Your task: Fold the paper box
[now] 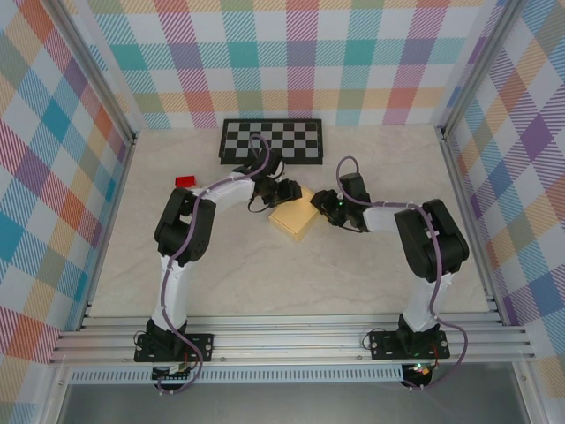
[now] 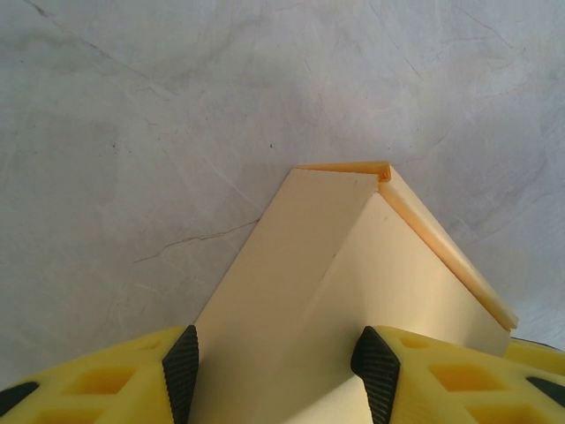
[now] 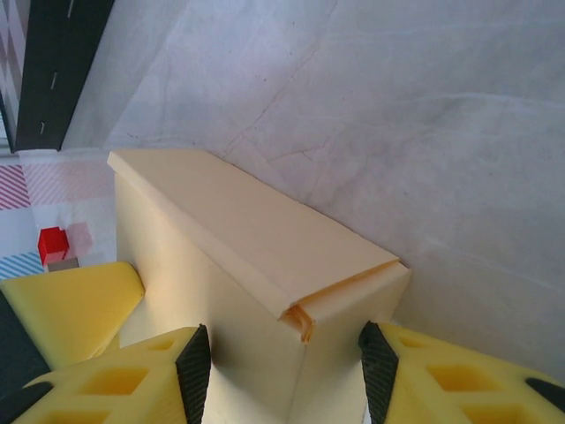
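**Top view.** The paper box (image 1: 293, 218) lies closed on the table (image 1: 371, 283), near the middle and between the two arms. The left gripper (image 1: 284, 193) meets its far left side. The right gripper (image 1: 328, 208) meets its right corner. A checkerboard (image 1: 272, 141) lies behind the box, apart from it. A red block (image 1: 184, 181) sits well off to the left.

**Left wrist view.** The box fills the gap between the fingers (image 2: 181, 371), with one folded edge pointing away. The fingers stand apart, and one pad overlaps a face of the box. Whether they press on it cannot be told.

**Right wrist view.** A corner of the box sits between the fingers (image 3: 194, 371). Both pads stand apart around it, and this gripper is not clamped on the box. A seam gapes slightly at the near top corner. One yellow finger (image 3: 71, 300) of the left gripper sits just beside the box's left face.
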